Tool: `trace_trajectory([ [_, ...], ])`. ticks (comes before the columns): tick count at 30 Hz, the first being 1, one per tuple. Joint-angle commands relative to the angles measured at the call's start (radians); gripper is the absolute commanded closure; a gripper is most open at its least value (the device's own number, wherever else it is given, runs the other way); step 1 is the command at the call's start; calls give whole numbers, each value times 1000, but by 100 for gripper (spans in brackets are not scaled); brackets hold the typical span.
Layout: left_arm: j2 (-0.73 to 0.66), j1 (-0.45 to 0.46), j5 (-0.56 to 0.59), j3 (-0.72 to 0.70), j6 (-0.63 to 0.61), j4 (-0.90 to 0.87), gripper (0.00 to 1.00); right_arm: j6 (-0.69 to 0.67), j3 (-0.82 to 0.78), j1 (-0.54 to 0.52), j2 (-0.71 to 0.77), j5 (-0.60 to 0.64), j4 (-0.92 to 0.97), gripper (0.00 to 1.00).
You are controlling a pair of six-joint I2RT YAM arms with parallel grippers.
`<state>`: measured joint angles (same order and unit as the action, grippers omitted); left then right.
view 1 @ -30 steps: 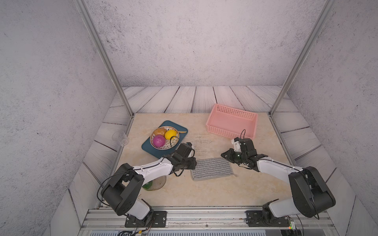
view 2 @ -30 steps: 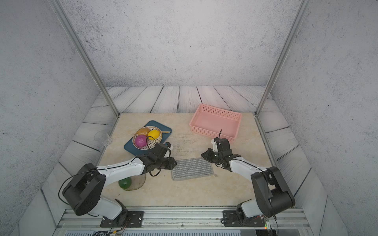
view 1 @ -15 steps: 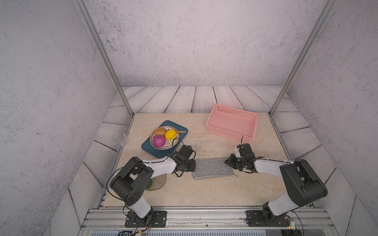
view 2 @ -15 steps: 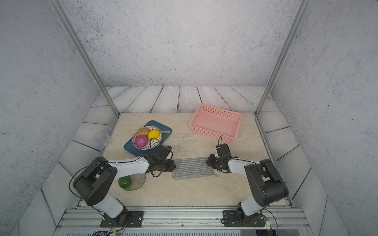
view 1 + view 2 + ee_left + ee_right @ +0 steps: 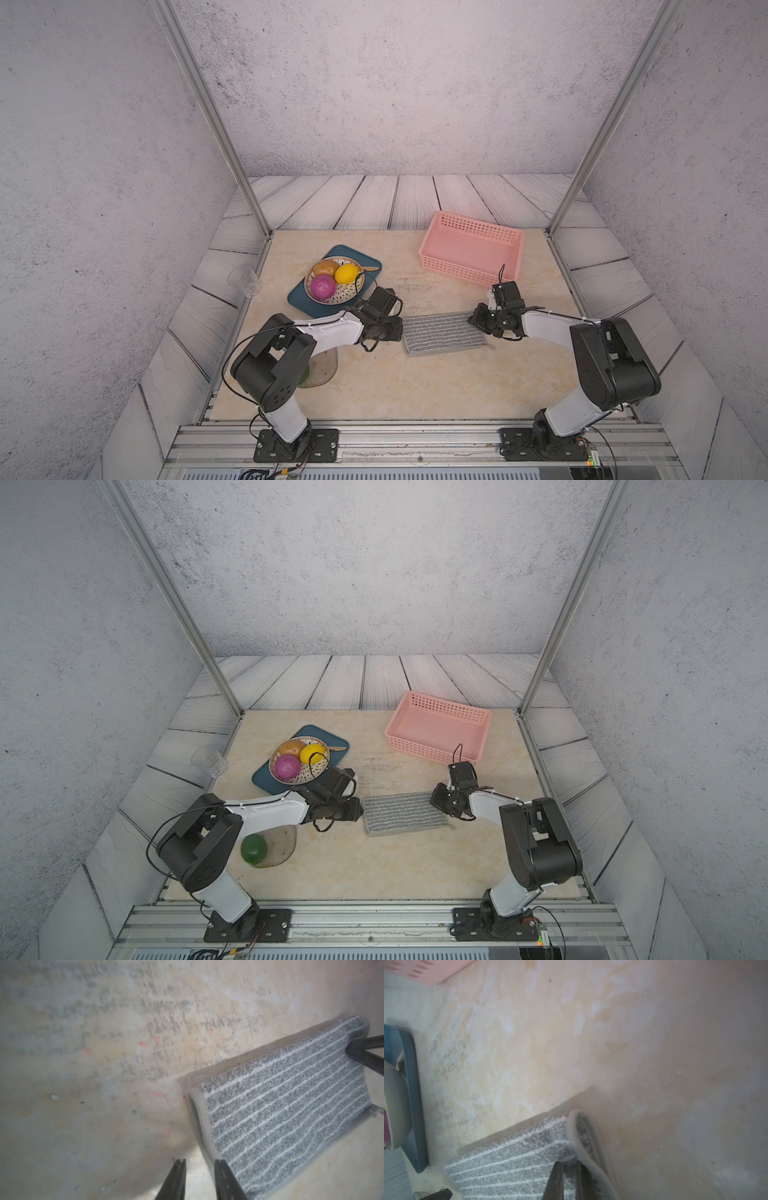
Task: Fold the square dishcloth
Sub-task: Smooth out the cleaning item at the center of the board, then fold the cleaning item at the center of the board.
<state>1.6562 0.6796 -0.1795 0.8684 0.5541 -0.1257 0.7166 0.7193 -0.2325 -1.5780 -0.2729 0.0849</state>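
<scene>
Right gripper [image 5: 568, 1164] pinches the looped hem of the nubby grey, pale-striped square dishcloth [image 5: 442, 332], folded to a rectangle on the mottled beige table [image 5: 415, 382], while the left gripper [image 5: 200, 1161] gapes empty beside its opposite end.

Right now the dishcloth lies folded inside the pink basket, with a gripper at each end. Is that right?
No. The square dishcloth lies folded on the table, in front of the pink basket, not inside it, as both top views show. The left gripper and right gripper are at its ends.
</scene>
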Motion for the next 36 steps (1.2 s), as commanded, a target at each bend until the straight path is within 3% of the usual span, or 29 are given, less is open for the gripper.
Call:
trace_trajectory([
  [1, -56, -8, 30, 21, -8, -53, 68, -69, 40, 2, 87, 58, 135, 85],
  [7, -87, -5, 20, 29, 18, -119, 65, -122, 82, 2, 213, 135, 310, 74],
  [15, -146, 48, 123, 35, 58, -233, 51, -178, 114, 1, 291, 219, 517, 69],
  [23, -109, 117, 222, 87, 44, -284, 47, -190, 90, 0, 267, 193, 541, 68],
  [36, 11, 162, 202, 142, 30, -271, 47, -188, 67, -16, 141, 133, 478, 65],
])
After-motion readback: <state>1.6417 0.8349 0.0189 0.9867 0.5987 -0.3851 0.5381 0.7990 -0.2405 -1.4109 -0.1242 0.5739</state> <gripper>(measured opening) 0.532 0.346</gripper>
